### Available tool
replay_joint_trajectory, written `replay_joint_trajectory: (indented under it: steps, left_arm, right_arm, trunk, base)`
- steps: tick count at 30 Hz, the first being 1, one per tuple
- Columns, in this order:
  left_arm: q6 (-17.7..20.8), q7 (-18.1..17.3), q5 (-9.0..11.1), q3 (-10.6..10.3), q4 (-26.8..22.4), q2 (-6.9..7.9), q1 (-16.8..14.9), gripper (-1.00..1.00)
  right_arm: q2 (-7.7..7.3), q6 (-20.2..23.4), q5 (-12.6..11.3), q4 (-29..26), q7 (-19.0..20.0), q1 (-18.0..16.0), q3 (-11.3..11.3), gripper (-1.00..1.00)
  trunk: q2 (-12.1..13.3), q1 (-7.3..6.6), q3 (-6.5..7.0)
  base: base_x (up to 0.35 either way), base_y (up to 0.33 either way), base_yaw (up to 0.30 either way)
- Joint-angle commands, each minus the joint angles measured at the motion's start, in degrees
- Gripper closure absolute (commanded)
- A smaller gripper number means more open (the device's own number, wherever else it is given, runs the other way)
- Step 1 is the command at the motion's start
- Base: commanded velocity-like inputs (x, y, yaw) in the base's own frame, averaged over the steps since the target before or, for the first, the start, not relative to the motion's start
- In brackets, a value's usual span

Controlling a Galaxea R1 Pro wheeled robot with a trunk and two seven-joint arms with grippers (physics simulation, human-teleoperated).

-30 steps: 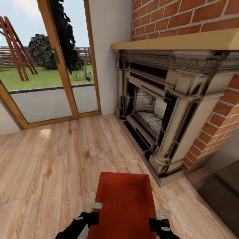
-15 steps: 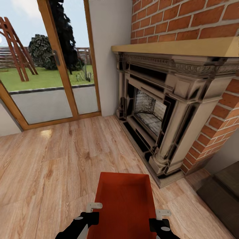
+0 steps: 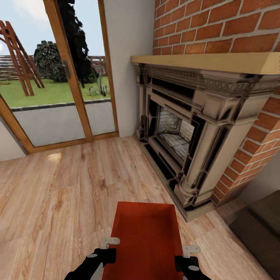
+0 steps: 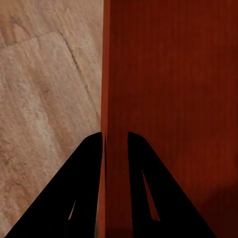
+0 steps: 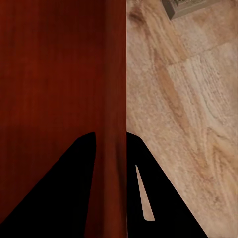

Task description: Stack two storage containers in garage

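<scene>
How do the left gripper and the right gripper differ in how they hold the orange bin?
The left gripper clamps the storage container's left wall, wood floor beyond its outer finger; the right gripper clamps the opposite, right wall, nearer the fireplace. Both straddle a wall, one finger inside, one outside, at matching height near the container's near end.

An orange-red open-top storage container (image 3: 146,237) sits level, empty, above the wood floor (image 3: 58,194).

Light wood plank floor (image 3: 70,194), brick fireplace (image 3: 194,128) standing on it, dark low cabinet (image 3: 260,229) beside
</scene>
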Motion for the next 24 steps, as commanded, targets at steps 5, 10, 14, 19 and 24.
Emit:
replay_joint_trajectory:
  steps: [5, 10, 14, 19, 24]
  left_arm:
    - [0.41, 0.52, -0.74, 0.57, 0.05, 0.13, 0.02, 1.0]
    - [0.41, 0.52, -0.74, 0.57, 0.05, 0.13, 0.02, 1.0]
    - [0.41, 0.53, -0.74, 0.57, 0.05, 0.13, 0.02, 1.0]
    - [0.41, 0.53, -0.74, 0.57, 0.05, 0.13, 0.02, 1.0]
    - [0.41, 0.53, -0.74, 0.57, 0.05, 0.13, 0.03, 1.0]
  right_arm:
    - [-0.43, -0.23, 1.07, -0.22, -0.53, -0.09, -0.82, 1.0]
    - [-0.43, -0.23, 1.07, -0.23, -0.54, -0.09, -0.82, 1.0]
    - [-0.49, -0.23, 1.07, -0.23, -0.54, -0.09, -0.82, 1.0]
    - [-0.45, -0.27, 1.07, -0.23, -0.54, -0.09, -0.82, 1.0]
    - [-0.42, -0.31, 1.07, -0.23, -0.61, -0.09, -0.82, 1.0]
  trunk:
    - [2.0, -1.11, 0.86]
    - [4.0, -2.21, 1.76]
    - [5.61, -3.09, 2.48]
    - [7.61, -4.18, 3.39]
    - [9.62, -5.28, 4.6]
  base:
    - [0.0, 0.0, 0.0]
    - [0.0, 0.0, 0.0]
    - [0.0, 0.0, 0.0]
    - [0.0, 0.0, 0.0]
    - [0.0, 0.0, 0.0]
